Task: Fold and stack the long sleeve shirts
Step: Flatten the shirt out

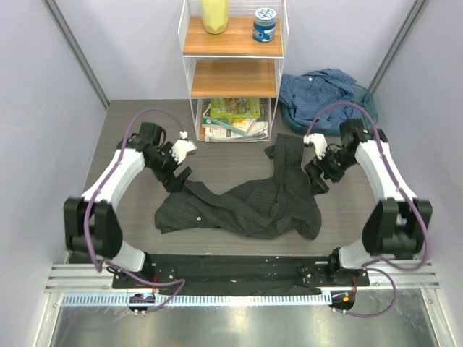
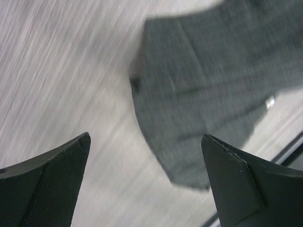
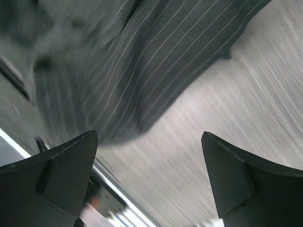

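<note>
The dark charcoal pinstriped shirt (image 1: 253,202) lies crumpled and spread across the middle of the table. The blue shirt (image 1: 322,90) is bunched in a green basket at the back right. My left gripper (image 1: 177,179) is open and empty, just above the charcoal shirt's left sleeve end (image 2: 199,113). My right gripper (image 1: 317,177) is open and empty beside the shirt's right edge (image 3: 142,71). Both wrist views are blurred and show the charcoal shirt and some bare table between the fingers.
A white wire shelf (image 1: 233,69) stands at the back centre with a yellow object (image 1: 215,14) and a blue-lidded jar (image 1: 265,24) on top and packets and papers (image 1: 233,119) at the bottom. A green basket (image 1: 367,97) sits at the back right.
</note>
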